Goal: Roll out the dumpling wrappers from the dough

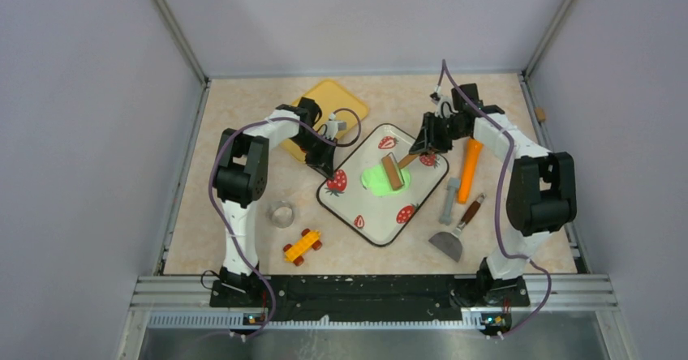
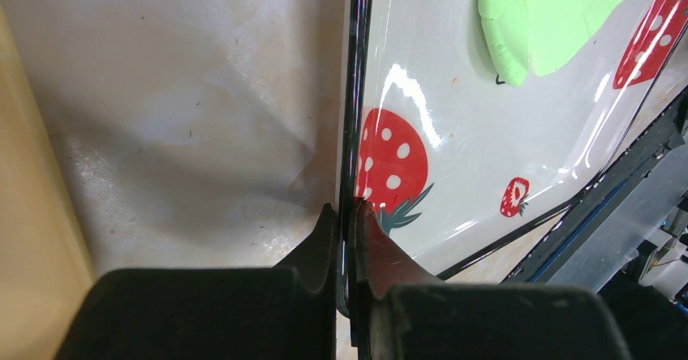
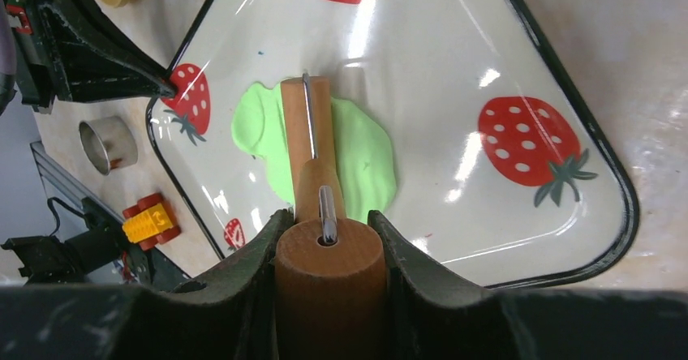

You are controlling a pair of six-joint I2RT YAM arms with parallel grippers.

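Left side: a metal ring (image 1: pixel 281 213) and a toy car (image 1: pixel 302 245) are sitting on the table (image 1: pixel 235 100). The left fingers (image 2: pixel 316 246) are pinching shut on the tray (image 2: pixel 354 92) rim at its left edge. The dough (image 3: pixel 365 149) is lying near the tray's middle, pressed into a flat ragged blob — the roller (image 3: pixel 307 125) is resting across it. The right fingers (image 3: pixel 268 246) are clamping the roller's wooden handle from both sides. Further right — an orange tool (image 1: pixel 469 170) and a scraper (image 1: pixel 453 238) are lying on the table, off the tray.

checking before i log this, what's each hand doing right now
left hand: closed on the tray rim
right hand: closed, holding the roller handle
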